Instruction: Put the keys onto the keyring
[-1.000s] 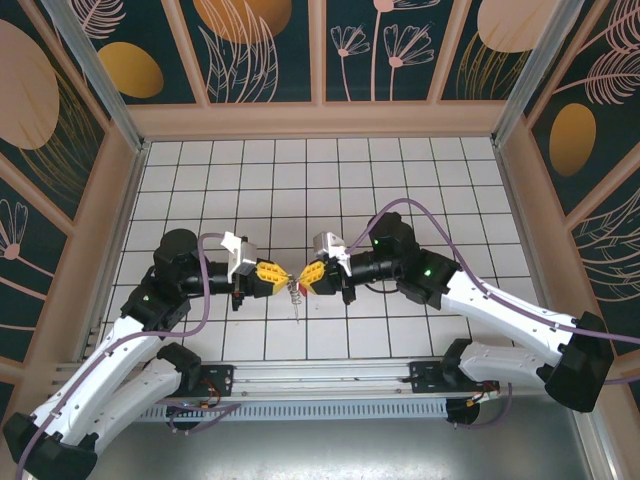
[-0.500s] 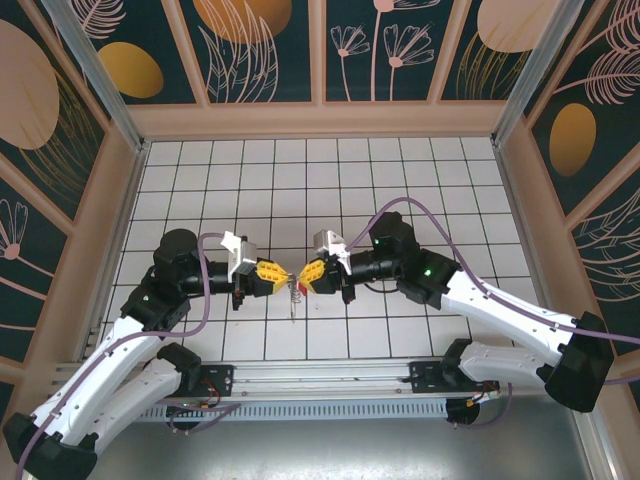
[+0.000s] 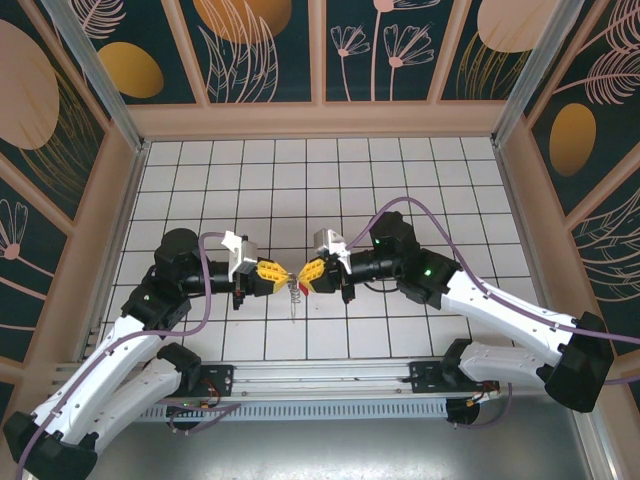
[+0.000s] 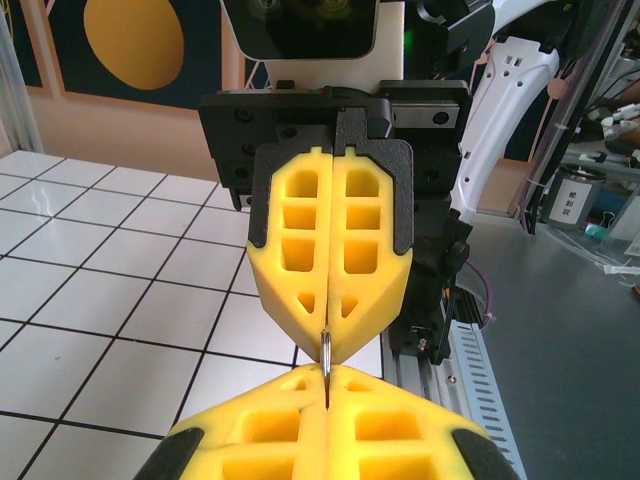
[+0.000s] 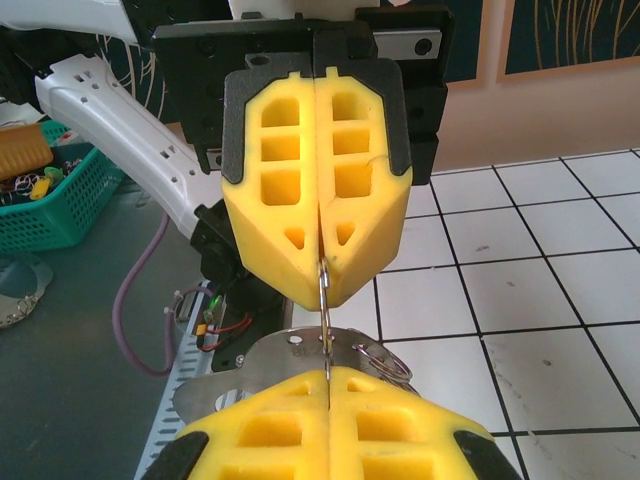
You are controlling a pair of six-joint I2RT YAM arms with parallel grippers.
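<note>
My two grippers meet tip to tip over the tiled floor's near middle. In the top view the left gripper [image 3: 273,275] and right gripper [image 3: 308,274] both pinch the thin grey keyring [image 3: 291,283], with silvery keys [image 3: 291,300] and a red-headed piece [image 3: 301,289] hanging below. From the left wrist, my left gripper [image 4: 325,375] is shut on the keyring [image 4: 325,350], seen edge-on. The right gripper [image 5: 328,375] is likewise shut on the keyring [image 5: 324,295]. A flat key [image 5: 265,368] and a small split ring [image 5: 388,362] lie just behind its fingertips.
A metal rail [image 3: 330,375] runs along the near edge by the arm bases. Wooden walls [image 3: 320,120] box in the white tiled floor [image 3: 300,190]. A green basket [image 5: 50,190] of small items sits off the table, left in the right wrist view.
The hanging keys have swung slightly to the left under the grippers. Both arms have stayed almost still, still pinching the keyring.
</note>
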